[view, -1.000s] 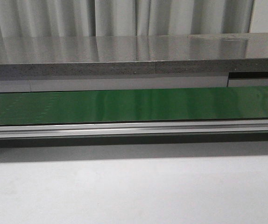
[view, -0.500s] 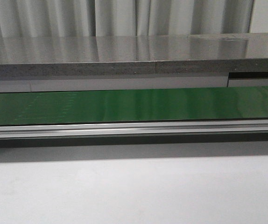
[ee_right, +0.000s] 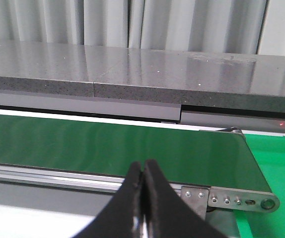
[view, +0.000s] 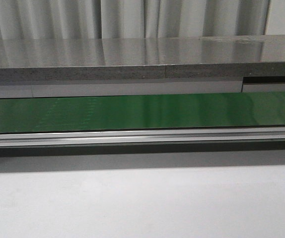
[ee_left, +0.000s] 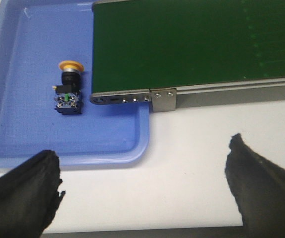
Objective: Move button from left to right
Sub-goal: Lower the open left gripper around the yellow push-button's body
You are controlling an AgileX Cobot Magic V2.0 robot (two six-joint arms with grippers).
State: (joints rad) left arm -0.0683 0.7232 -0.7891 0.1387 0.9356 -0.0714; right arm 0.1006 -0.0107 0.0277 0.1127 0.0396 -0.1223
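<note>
The button (ee_left: 68, 88), a yellow-orange round cap on a black boxy body, lies on its side in a blue tray (ee_left: 13, 139) in the left wrist view, close to the end of the green conveyor belt (ee_left: 192, 44). My left gripper (ee_left: 144, 171) is open above the white table, its black fingers (ee_left: 26, 183) wide apart and short of the tray's near rim, holding nothing. My right gripper (ee_right: 142, 171) is shut and empty, its tips touching in front of the belt's aluminium rail (ee_right: 58, 176). Neither the button nor either gripper appears in the front view.
The green belt (view: 142, 111) runs across the front view behind an aluminium rail (view: 142, 136), with a grey counter (view: 142, 57) and curtains beyond. White table (view: 142, 203) lies in front. A green surface (ee_right: 276, 153) sits past the belt's right end bracket (ee_right: 242, 201).
</note>
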